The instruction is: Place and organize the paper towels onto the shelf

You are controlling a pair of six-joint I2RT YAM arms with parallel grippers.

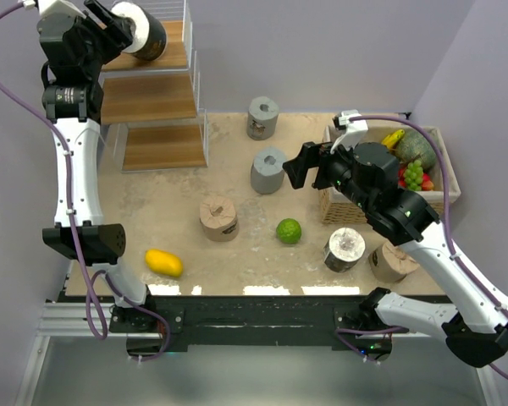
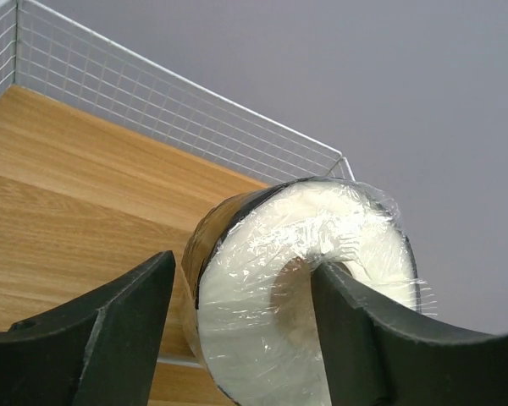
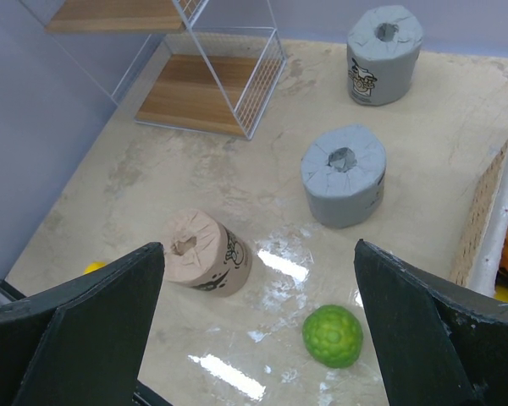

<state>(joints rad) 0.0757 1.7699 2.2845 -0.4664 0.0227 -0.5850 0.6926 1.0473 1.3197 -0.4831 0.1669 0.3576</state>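
Left gripper (image 2: 244,269) fingers are spread, with one side of a black roll (image 2: 347,228) taken between them. One finger is set by the outer wrap and the other across the white end near the centre hole. Whether the roll is clamped or already freed cannot be told. Under the gripper, the roll is laid on its side on the top board of the shelf (image 2: 85,186), close to the wire rail beyond. One roll of six is thus judged as good as placed, and no roll is seen on the two lower boards. Right gripper (image 3: 258,254) jaws are held wide apart and empty above the table (image 1: 178,190). Ahead of it a grey roll (image 1: 269,171) is stood, with a farther grey roll (image 1: 262,117) beyond and a tan roll (image 1: 218,218) off to its left. Back toward its base, beside the basket (image 1: 332,207), a second black roll (image 1: 345,249) and another tan roll (image 1: 394,260) are found. Five rolls are therefore counted as not yet shelved. A green fruit (image 1: 289,230) is placed among them and may have to be worked round. A yellow fruit (image 1: 163,262) is set well apart.
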